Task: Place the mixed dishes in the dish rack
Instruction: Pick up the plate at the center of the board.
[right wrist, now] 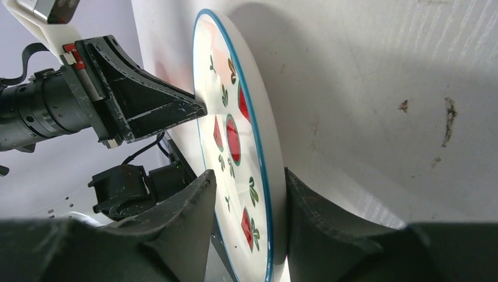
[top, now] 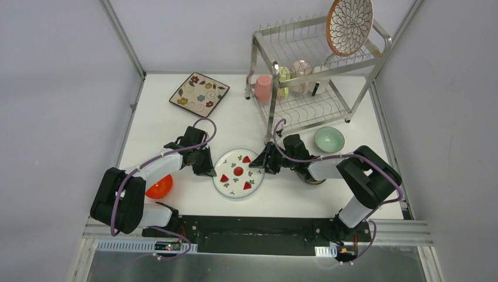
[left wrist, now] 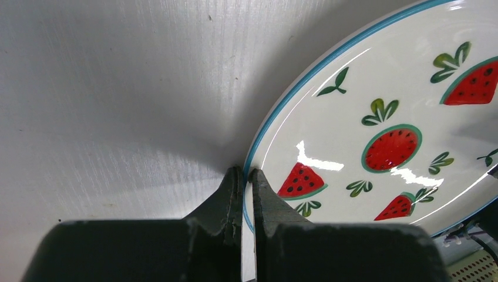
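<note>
A white plate (top: 238, 172) with watermelon prints and a blue rim lies at the table's near middle. My left gripper (top: 208, 168) is shut on its left rim; in the left wrist view the thin rim sits pinched between the fingertips (left wrist: 246, 171). My right gripper (top: 265, 158) straddles the plate's right rim (right wrist: 248, 173), open: one finger is at the underside and a gap remains at the other. The dish rack (top: 311, 108) stands at the back right, with a round petal-pattern plate (top: 349, 23) upright on its top tier and pale cups (top: 301, 73) on the lower tier.
A pink cup (top: 263, 88) stands by the rack's left leg. A square floral plate (top: 199, 94) lies at the back left. An orange bowl (top: 160, 187) sits under my left arm, a mint bowl (top: 329, 139) before the rack, and a brown bowl (top: 315, 179) partly under my right arm.
</note>
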`<action>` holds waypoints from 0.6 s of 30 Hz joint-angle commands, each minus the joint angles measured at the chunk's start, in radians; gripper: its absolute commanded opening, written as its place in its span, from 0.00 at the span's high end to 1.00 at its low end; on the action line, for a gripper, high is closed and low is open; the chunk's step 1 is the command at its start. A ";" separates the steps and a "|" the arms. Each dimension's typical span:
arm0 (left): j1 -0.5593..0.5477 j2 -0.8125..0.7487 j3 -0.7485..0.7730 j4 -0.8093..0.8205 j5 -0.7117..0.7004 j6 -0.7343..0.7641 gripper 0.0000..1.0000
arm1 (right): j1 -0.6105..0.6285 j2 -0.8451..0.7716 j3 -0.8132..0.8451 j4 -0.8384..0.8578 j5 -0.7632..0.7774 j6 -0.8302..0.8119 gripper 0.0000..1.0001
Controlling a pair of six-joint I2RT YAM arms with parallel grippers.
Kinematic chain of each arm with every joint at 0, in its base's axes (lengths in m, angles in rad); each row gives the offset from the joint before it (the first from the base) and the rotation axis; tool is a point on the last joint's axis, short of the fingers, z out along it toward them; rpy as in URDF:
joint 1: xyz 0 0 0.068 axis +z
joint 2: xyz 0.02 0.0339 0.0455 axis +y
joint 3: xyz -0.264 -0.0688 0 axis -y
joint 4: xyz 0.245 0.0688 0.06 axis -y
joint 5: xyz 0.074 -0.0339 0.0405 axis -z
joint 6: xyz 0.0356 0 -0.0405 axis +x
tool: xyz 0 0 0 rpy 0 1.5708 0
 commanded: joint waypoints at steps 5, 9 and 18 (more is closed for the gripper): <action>-0.021 -0.026 0.002 0.144 0.139 -0.054 1.00 | 0.050 -0.059 0.078 0.135 -0.085 0.038 0.67; -0.021 -0.041 -0.001 0.147 0.141 -0.058 1.00 | 0.049 -0.091 0.066 0.122 -0.051 0.037 0.80; -0.021 -0.123 0.031 0.094 0.169 -0.058 0.83 | 0.049 -0.314 0.064 -0.144 0.101 -0.071 1.00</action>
